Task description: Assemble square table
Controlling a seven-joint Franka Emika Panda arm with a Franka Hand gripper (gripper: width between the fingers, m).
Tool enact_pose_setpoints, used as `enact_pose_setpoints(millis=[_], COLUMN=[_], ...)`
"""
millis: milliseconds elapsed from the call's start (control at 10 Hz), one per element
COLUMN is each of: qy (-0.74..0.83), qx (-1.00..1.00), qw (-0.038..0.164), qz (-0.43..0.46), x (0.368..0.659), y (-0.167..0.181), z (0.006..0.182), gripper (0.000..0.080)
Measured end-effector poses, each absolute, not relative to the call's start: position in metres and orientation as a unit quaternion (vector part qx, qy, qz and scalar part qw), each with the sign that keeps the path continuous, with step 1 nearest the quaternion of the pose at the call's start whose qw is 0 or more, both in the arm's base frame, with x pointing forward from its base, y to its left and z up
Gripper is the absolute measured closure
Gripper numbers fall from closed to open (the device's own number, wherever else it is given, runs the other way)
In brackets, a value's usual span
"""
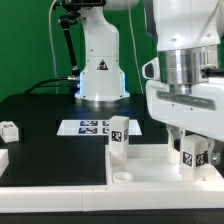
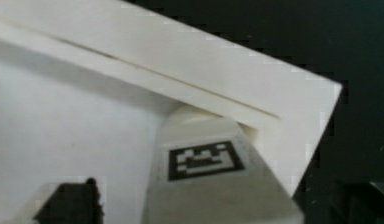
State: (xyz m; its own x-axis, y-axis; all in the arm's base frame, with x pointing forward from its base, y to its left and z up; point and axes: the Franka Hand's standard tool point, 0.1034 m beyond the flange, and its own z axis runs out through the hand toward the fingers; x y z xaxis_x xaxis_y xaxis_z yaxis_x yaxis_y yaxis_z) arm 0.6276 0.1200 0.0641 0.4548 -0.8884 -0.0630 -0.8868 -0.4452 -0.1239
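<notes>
Gripper (image 1: 190,147) hangs low over the exterior view's right end of the square slab (image 1: 150,166), pointing down and straddling the corner leg (image 1: 190,156). Jaws are apart. In the wrist view one dark finger (image 2: 73,200) shows with a strip of white slab between it and the corner leg (image 2: 210,160), so it isn't touching on that side. The other finger is lost against the dark background there. Reads as spread wide, not clamped.

Corner leg is upright with its black-and-white tag facing the camera in both views. Wrist view puts it right in the corner of the square slab (image 2: 82,110), up against where the two raised rim edges meet. Can't tell if it is seated or only standing there.

The slab lies flat on the black table (image 1: 50,150), hollow rimmed face up, filling the near right of the exterior view. A small round boss sits near its front corner on the exterior view's left.

Second leg (image 1: 119,135) stands upright with its tag visible at the slab's far corner on the exterior view's left. It is well apart from the gripper, and it isn't clear whether it is on the slab or just behind it. Third leg (image 1: 10,130) lies on the table at the exterior view's far left, away from the slab.

Marker board (image 1: 92,127) lies flat behind the second leg, in front of the robot base (image 1: 100,65). White bar (image 1: 50,198) runs along the near edge of the table.
</notes>
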Motion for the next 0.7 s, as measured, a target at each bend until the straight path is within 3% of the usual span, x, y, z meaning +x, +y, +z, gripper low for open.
enact_pose_setpoints(millis=[400, 500, 700], qy=[0.393, 0.285, 0.109], qx=[-0.918, -0.957, -0.993], qw=[0.059, 0.039, 0.025], qz=[-0.019, -0.033, -0.04], x=[0.628, 0.628, 0.627], y=[0.12, 0.126, 0.127], z=[0.064, 0.068, 0.067], gripper=[0.0151, 0.0151, 0.0151])
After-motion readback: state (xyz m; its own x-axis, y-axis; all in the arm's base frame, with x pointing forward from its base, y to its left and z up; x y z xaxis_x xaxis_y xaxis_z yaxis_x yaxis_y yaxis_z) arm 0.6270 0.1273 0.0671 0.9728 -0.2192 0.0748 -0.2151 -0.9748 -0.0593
